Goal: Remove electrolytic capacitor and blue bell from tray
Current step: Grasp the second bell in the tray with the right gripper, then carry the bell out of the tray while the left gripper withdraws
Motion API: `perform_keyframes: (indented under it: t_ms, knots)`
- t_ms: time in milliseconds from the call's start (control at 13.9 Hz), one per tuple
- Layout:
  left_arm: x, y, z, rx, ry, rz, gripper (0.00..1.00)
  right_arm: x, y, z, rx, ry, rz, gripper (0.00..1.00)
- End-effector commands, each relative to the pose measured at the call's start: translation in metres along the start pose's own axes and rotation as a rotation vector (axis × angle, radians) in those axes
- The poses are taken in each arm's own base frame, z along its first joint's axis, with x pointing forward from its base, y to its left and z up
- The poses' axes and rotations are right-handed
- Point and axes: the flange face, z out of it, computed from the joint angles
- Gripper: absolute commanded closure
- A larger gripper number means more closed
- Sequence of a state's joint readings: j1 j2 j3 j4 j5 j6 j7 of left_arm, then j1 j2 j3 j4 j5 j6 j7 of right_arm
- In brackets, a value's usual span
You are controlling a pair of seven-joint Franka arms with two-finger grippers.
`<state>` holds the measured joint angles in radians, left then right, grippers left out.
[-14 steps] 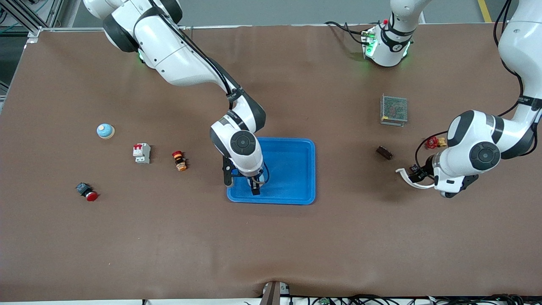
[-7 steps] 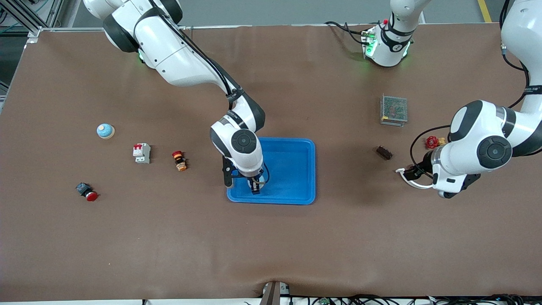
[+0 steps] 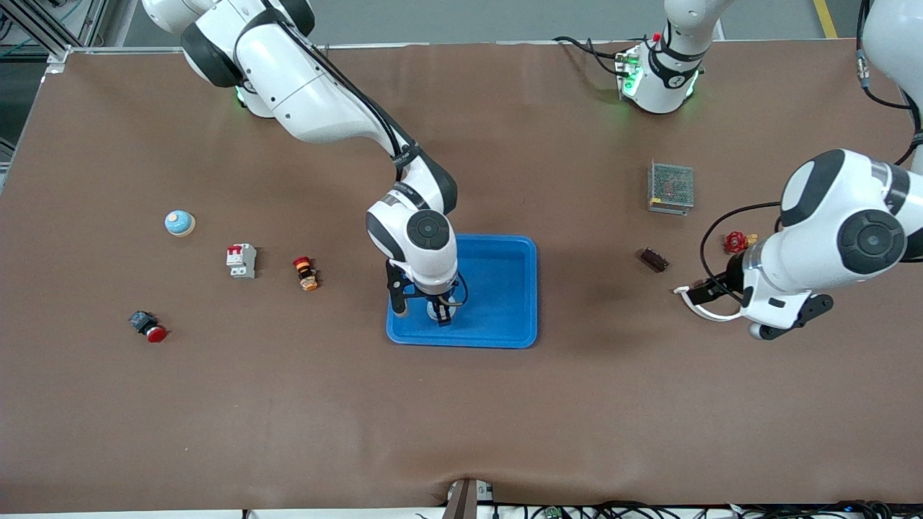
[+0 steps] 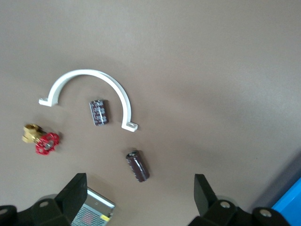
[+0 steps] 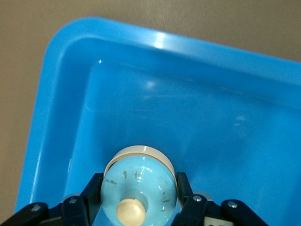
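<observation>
In the tray (image 3: 497,303), the right gripper (image 5: 140,200) clamps its jaws on the bell (image 5: 139,181) at its dome sides; smooth, rigid, light, likely slippery. The left gripper (image 4: 140,197), jaws released, rises over capacitors (image 4: 137,165).

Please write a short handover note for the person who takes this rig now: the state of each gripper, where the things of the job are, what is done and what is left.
Right gripper: shut on the blue bell, low inside the tray, a little off the middle toward the corner nearest the front camera on the right arm's side.
Left gripper: open, holding nothing, over the table at the left arm's end.
Under it lie two dark capacitors, a white curved clip and a red valve, all outside the tray.
Another blue bell stands on the table toward the right arm's end.
Done: no capacitor shows in the tray.
Left: carry the gripped bell out and set it on the table.
</observation>
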<state>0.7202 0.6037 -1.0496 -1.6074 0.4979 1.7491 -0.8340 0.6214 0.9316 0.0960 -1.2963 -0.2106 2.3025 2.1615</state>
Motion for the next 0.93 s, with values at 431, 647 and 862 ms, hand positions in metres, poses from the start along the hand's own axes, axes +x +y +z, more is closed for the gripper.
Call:
perform_keyframes:
  t_ms: [431, 647, 862]
  knots:
    - [0.002, -0.005, -0.044, 0.004, 0.027, 0.130, 0.00, -0.053, 0.029, -0.092, -0.106, -0.030, -0.143, 1.00]
    - [0.003, -0.009, -0.050, 0.025, 0.036, 0.179, 0.00, 0.007, 0.003, -0.124, -0.182, -0.104, -0.347, 1.00]
    - [-0.011, -0.003, -0.071, 0.070, 0.082, 0.224, 0.00, 0.072, -0.004, -0.136, -0.312, -0.137, -0.598, 1.00]
